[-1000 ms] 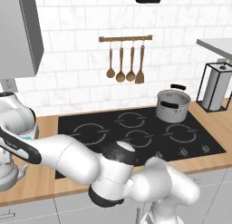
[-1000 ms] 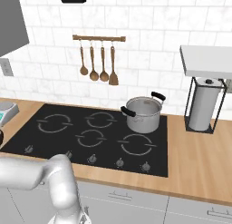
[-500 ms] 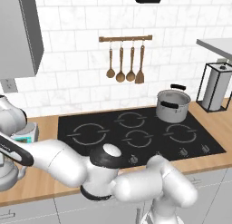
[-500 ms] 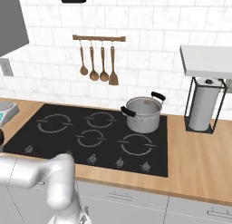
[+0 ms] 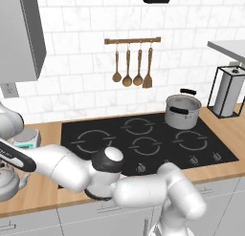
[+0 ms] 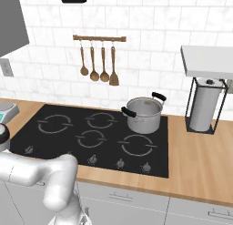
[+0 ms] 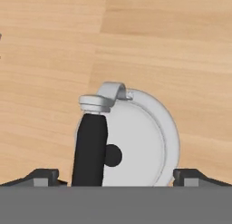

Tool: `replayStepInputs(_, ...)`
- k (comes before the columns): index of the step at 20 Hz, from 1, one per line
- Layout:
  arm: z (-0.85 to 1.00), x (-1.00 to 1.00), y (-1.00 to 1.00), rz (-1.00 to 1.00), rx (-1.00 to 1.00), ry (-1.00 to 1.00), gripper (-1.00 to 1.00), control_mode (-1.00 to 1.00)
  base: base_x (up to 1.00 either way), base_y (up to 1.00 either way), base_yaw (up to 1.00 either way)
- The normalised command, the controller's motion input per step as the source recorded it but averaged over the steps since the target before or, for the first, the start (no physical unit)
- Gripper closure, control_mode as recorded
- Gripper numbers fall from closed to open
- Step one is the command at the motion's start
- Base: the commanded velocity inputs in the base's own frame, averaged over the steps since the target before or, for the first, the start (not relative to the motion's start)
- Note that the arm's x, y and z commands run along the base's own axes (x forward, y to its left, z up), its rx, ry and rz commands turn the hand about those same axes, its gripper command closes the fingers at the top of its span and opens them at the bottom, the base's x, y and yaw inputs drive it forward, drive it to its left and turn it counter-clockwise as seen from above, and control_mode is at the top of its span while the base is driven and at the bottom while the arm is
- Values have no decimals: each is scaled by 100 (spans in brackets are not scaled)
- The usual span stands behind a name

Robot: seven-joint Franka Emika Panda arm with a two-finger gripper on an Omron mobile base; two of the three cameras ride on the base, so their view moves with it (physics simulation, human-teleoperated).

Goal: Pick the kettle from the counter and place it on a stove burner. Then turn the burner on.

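Note:
The kettle (image 7: 136, 137) is seen from above on the wooden counter (image 7: 172, 46), with its black handle (image 7: 89, 148), dark lid knob and metal handle bracket. My gripper (image 7: 118, 177) hovers right over it, open, one fingertip on each side of the body. In the left base view the kettle (image 5: 7, 182) sits at the far left of the counter (image 5: 43, 192), under my outstretched arm. The stove burner (image 5: 95, 140) (image 6: 55, 123) is the wide ring at the cooktop's left, bare.
A steel pot (image 5: 183, 111) (image 6: 143, 114) stands on the back right ring of the black cooktop (image 5: 158, 156). Knobs (image 5: 141, 168) line its front edge. A kitchen scale (image 5: 26, 138) sits behind the kettle. A paper towel holder (image 6: 205, 105) stands at the right.
My arm has stretched further left and lower over the kettle. The kettle and the pot have not moved, and the jaws stay wide.

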Motion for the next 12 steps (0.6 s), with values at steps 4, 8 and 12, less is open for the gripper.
replayStepInputs(4, 0, 0, 0, 0, 0, 0, -100, -100, 0, 0, 0)
replayStepInputs(8, 0, -2, 0, 0, 0, 0, 100, -100, 0, 0, 0)
replayStepInputs(12, -3, -13, -4, -2, 0, 0, 100, -100, 0, 0, 0)
